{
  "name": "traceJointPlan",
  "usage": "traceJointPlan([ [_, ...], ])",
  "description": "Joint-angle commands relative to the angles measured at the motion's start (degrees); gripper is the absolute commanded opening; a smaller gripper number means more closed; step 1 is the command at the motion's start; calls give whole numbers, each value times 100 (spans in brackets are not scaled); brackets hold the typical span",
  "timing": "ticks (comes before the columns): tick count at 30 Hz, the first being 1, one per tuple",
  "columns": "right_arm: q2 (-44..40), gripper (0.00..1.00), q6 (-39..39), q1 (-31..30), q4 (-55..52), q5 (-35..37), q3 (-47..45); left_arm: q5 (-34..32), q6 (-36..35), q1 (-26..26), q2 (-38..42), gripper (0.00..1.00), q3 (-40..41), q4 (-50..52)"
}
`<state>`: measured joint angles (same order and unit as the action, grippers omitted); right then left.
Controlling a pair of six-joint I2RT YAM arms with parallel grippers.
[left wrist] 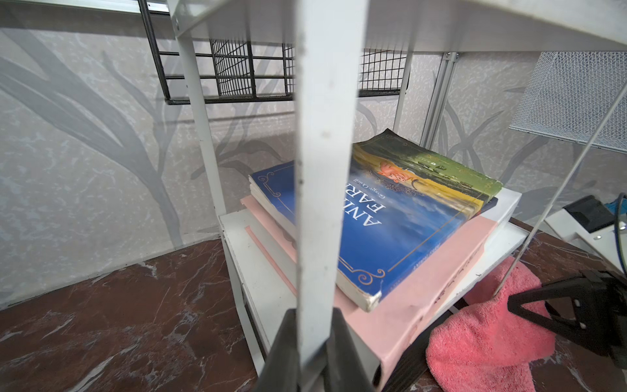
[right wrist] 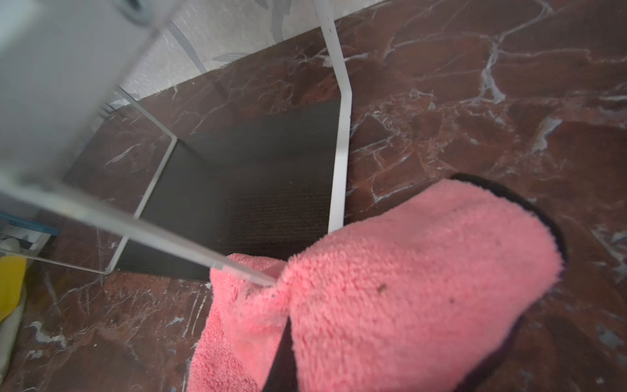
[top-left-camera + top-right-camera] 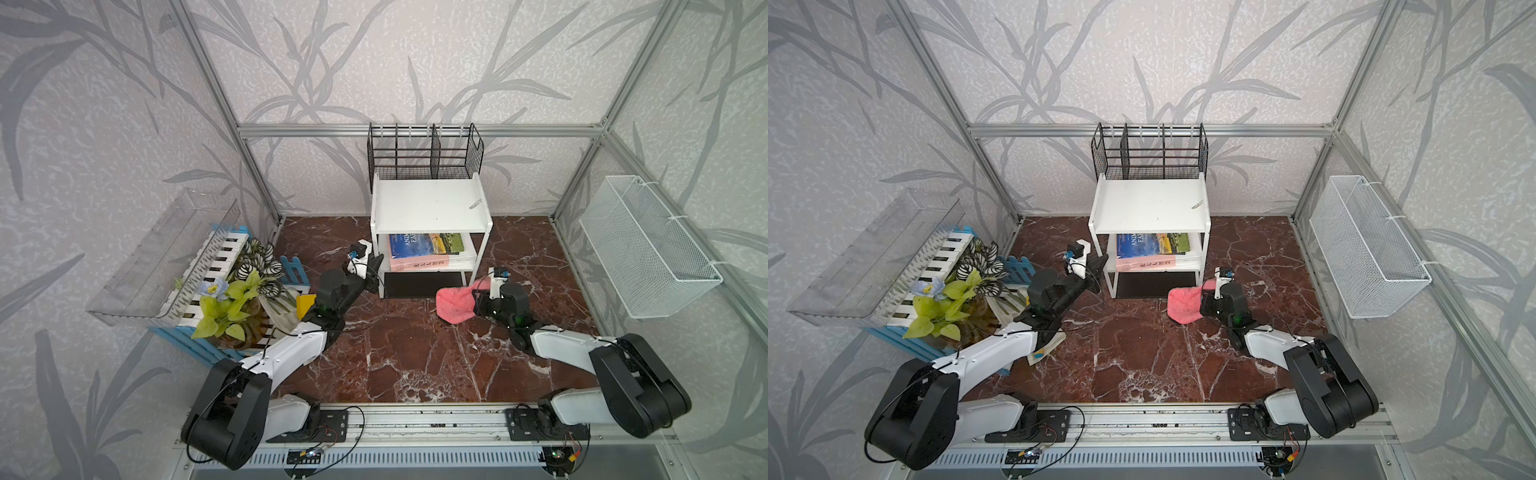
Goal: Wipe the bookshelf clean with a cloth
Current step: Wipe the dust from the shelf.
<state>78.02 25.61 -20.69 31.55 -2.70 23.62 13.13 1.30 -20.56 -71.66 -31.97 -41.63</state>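
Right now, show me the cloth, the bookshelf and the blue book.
cloth (image 3: 454, 306): in a top view, middle of the pink fabric.
bookshelf (image 3: 428, 206): in a top view, centre of the white top board.
blue book (image 1: 390, 237): left wrist view, on its blue front cover.

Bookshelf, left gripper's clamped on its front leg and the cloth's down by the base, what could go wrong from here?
1. The left gripper is shut on a front leg of the bookshelf; a sideways pull might drag or tip it and slide the books.
2. The cloth in the right gripper lies against the other front leg and may snag.
3. The scrap on the top board could be missed.
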Motion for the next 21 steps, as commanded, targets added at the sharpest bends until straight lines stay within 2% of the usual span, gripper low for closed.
traceJointPlan([
  [1, -498, 0, -170, -45, 503, -143, 83, -362, 365, 112, -225, 0, -229, 15],
  [7, -1233, 0, -745, -262, 475, -325, 266, -253, 424, 113, -235, 0, -266, 59],
  [10, -1274, 0, -954, -503, 410, -354, 383, -235, 441, 113, -249, 0, -270, 49],
  [21, 1, 0, -1566, -1611, 445, -547, 1321, 268, 560, 104, -479, 0, -376, -55],
])
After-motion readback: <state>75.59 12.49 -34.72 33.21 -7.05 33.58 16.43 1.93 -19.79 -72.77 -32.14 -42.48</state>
